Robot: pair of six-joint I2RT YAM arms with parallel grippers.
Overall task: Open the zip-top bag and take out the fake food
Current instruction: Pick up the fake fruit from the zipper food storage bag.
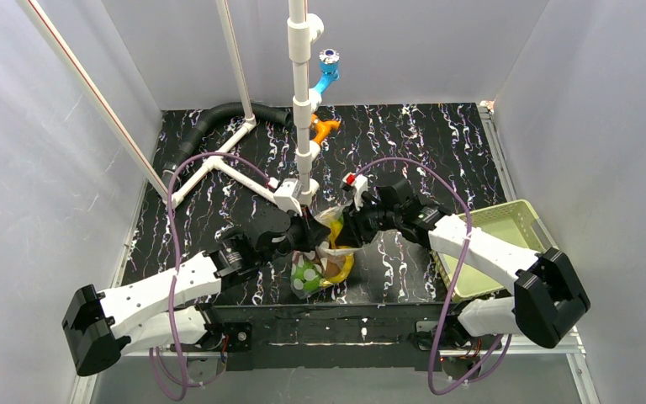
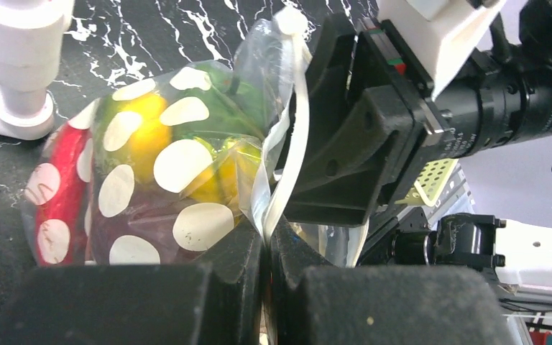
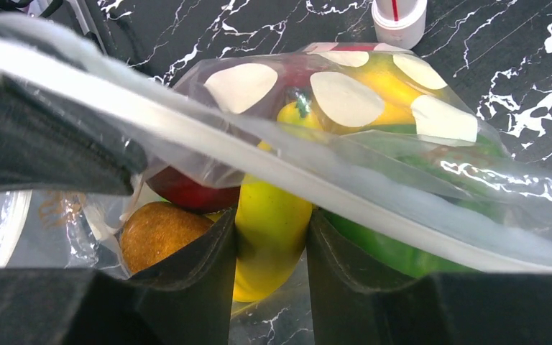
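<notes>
The bag (image 1: 324, 259) sits near the six o'clock edge of the table (image 1: 437, 143), between the two arms. The left gripper (image 2: 266, 241), coming in from nine o'clock, is pinched tight on the bag's white rim strip (image 2: 291, 144). The right gripper (image 3: 272, 215), coming in from three o'clock, looks clamped on a yellow banana (image 3: 266, 262) at the bag's mouth. I'd say this is the removing step. Next, the banana needs drawing out toward three o'clock while the left gripper holds firm.

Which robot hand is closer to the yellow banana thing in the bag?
Right. The right gripper has a finger pressed on each side of the yellow banana-shaped piece. The left gripper only pinches the zip-top bag by its rim, from outside.
</notes>
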